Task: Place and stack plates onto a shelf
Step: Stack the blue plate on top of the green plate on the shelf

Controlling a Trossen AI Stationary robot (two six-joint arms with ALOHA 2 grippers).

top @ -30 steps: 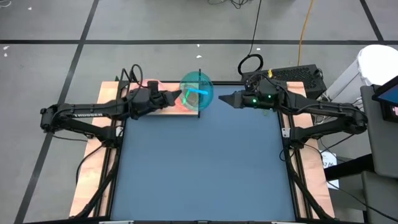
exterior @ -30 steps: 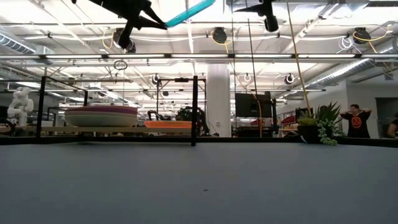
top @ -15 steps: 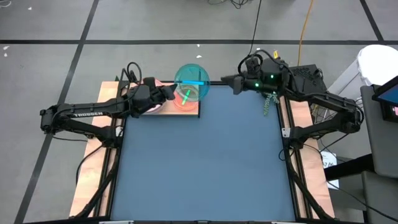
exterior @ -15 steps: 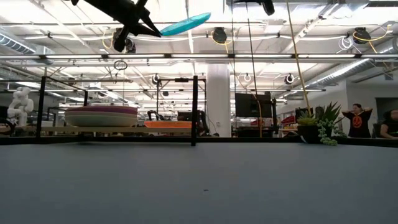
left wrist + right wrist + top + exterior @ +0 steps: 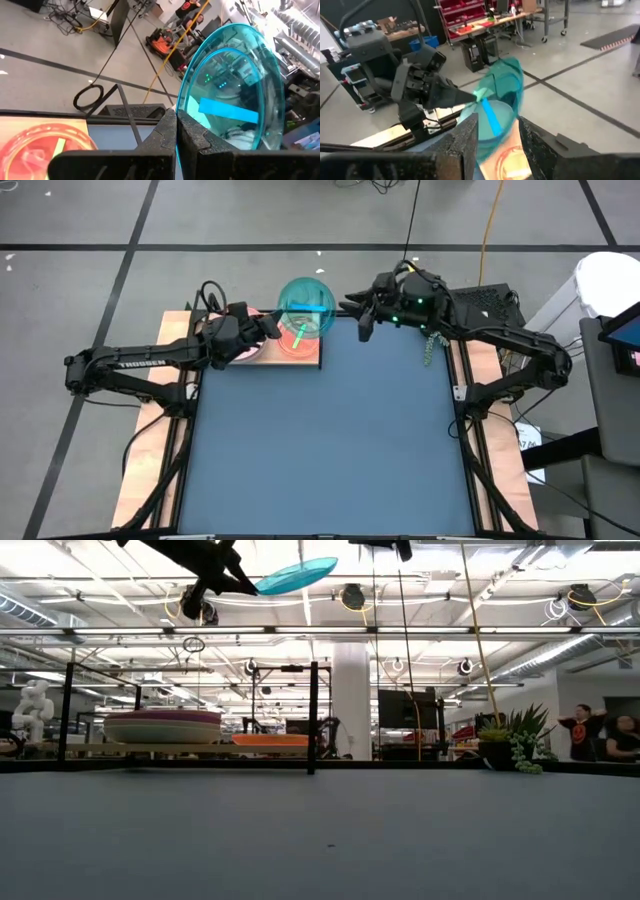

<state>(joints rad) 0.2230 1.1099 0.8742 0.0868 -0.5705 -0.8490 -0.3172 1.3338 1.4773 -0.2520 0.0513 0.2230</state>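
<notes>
A teal plate (image 5: 305, 305) with a blue stripe hangs high above the shelf's right end, held by my shut left gripper (image 5: 272, 328). In the low view the teal plate (image 5: 295, 575) is nearly level. My right gripper (image 5: 348, 308) is open at the plate's right rim, and in its wrist view the plate (image 5: 500, 100) shows just beyond the gap. The shelf (image 5: 200, 748) is a wooden board with black uprights. On it rest a stack of large plates (image 5: 163, 725) and an orange plate (image 5: 272, 740), whose green stripe shows in the high view (image 5: 296, 340). My left gripper pinches the teal plate's rim (image 5: 183, 116) on its left side between its two fingers. The fingers come nearly level from the table's left. The plate is lifted clear, sticking out beyond the fingertips with a slight tilt. I cannot tell whether my right gripper touches the plate's right rim (image 5: 334, 306).
The shelf's black upright (image 5: 312, 715) stands just right of the orange plate, below the held plate. The dark blue tabletop (image 5: 320, 440) lies in front of the shelf. A potted plant (image 5: 510, 735) and people show in the room behind.
My right gripper has risen and gone toward the table's far left, up to the teal plate's right rim, rolling as it went. My left gripper has turned the plate from a steep tilt to nearly level, shifting it slightly left over the orange plate.
</notes>
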